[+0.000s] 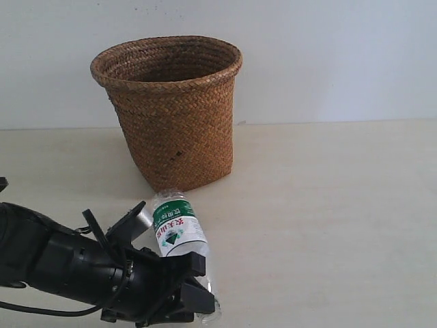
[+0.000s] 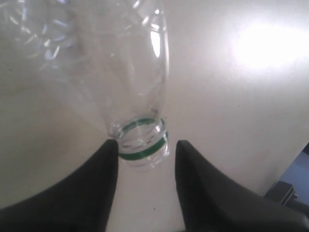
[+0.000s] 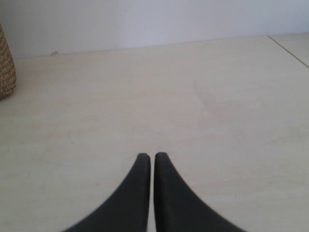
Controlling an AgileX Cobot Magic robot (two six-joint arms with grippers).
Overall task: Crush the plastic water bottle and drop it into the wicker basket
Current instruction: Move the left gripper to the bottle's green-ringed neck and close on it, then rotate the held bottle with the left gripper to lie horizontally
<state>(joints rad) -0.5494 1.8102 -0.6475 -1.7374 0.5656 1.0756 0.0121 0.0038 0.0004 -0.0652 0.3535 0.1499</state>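
Note:
The plastic water bottle (image 1: 176,229) lies on the table in front of the wicker basket (image 1: 174,116), base toward the basket and open, capless neck toward the near edge. Its white-and-green label faces up. My left gripper (image 1: 198,283) is open at the neck end. In the left wrist view the left gripper (image 2: 146,147) has one finger on each side of the green neck ring (image 2: 142,151). One finger looks to touch the neck and the other stands apart. The clear body (image 2: 120,72) stretches away. My right gripper (image 3: 152,157) is shut on nothing above bare table.
The table (image 1: 328,205) is pale wood against a white wall. The basket's side (image 3: 6,67) shows at the edge of the right wrist view. The right arm is outside the exterior view.

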